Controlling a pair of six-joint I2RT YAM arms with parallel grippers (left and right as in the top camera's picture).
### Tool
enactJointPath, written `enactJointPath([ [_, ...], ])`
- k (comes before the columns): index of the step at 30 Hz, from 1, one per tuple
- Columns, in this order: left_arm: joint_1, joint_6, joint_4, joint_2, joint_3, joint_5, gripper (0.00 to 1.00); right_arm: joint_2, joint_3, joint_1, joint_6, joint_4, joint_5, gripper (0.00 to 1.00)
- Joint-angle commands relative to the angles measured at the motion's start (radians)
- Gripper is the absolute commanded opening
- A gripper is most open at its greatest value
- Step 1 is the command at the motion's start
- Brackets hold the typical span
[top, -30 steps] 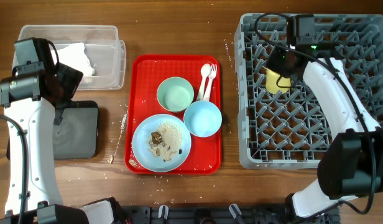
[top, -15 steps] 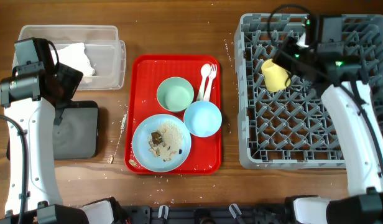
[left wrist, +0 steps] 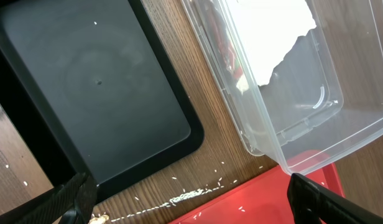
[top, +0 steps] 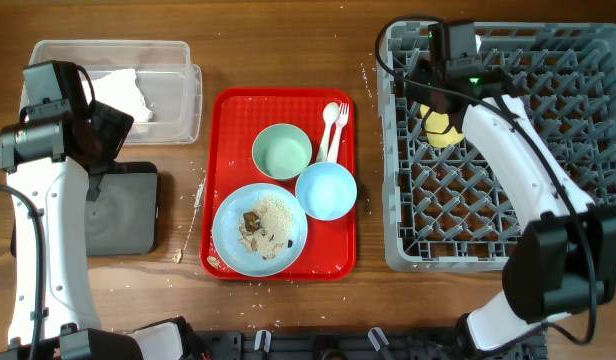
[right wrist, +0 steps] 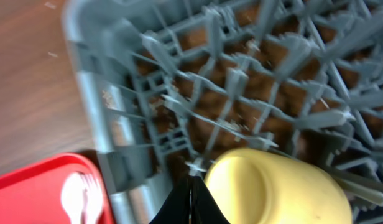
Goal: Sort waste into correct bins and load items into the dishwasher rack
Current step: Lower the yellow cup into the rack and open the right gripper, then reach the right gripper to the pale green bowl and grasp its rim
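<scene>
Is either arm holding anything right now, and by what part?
Nothing. The left pincer is open; the right pincer is shut and empty beside the yellow cup.

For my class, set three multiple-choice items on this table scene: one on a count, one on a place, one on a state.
1. How many bowls stand on the red tray?
A one
B two
C four

2. Where is the yellow cup?
A on the red tray
B in the grey rack
C inside a bowl

3. The blue plate is:
A clean
B upside down
C carrying food scraps

Answers:
1 B: the green bowl and the blue bowl both sit there.
2 B: the cup lies among the rack's pegs.
3 C: brown bits and pale crumbs lie on it.
</scene>
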Motion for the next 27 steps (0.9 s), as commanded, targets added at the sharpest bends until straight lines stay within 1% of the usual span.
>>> enactJointPath([
  [1, 0.004, -0.013, 0.000, -0.011, 0.003, -0.016, 1.00, 0.013, 0.000, -0.024, 0.039, -0.039, 0.050, 0.04],
  [9, 0.004, -0.013, 0.000, -0.011, 0.003, -0.016, 1.00, 0.011, 0.000, -0.083, 0.031, -0.176, 0.039, 0.04],
  [12, 0.004, -0.013, 0.000, -0.011, 0.003, -0.016, 1.00, -0.003, 0.001, -0.095, 0.092, -0.277, 0.058, 0.04],
  [14, 0.004, -0.014, 0.000, -0.011, 0.003, -0.016, 1.00, -0.029, 0.001, -0.095, 0.122, -0.327, 0.088, 0.04],
  [18, 0.004, -0.013, 0.000, -0.011, 0.003, -0.016, 1.00, -0.127, 0.001, -0.095, 0.121, -0.368, 0.079, 0.04],
  [20, 0.004, -0.013, 0.000, -0.011, 0.003, -0.016, 1.00, -0.179, 0.001, -0.095, 0.109, -0.360, 0.007, 0.04],
  [22, 0.004, -0.013, 0.000, -0.011, 0.003, -0.016, 1.00, -0.243, 0.001, -0.088, 0.016, -0.294, -0.196, 0.06],
  [23, 0.004, -0.013, 0.000, -0.011, 0.003, -0.016, 1.00, -0.264, 0.001, -0.079, -0.018, -0.257, -0.272, 0.09],
  [24, 0.004, -0.013, 0.000, -0.011, 0.003, -0.016, 1.00, -0.293, 0.001, -0.052, -0.066, -0.184, -0.386, 0.17],
  [25, 0.004, -0.013, 0.000, -0.011, 0.003, -0.016, 1.00, -0.306, 0.001, -0.006, -0.076, -0.115, -0.437, 0.32],
  [26, 0.004, -0.013, 0.000, -0.011, 0.003, -0.016, 1.00, -0.306, 0.001, 0.028, -0.083, -0.078, -0.444, 0.40],
  [27, 0.004, -0.013, 0.000, -0.011, 0.003, -0.016, 1.00, -0.302, 0.001, 0.066, -0.095, -0.044, -0.447, 0.44],
])
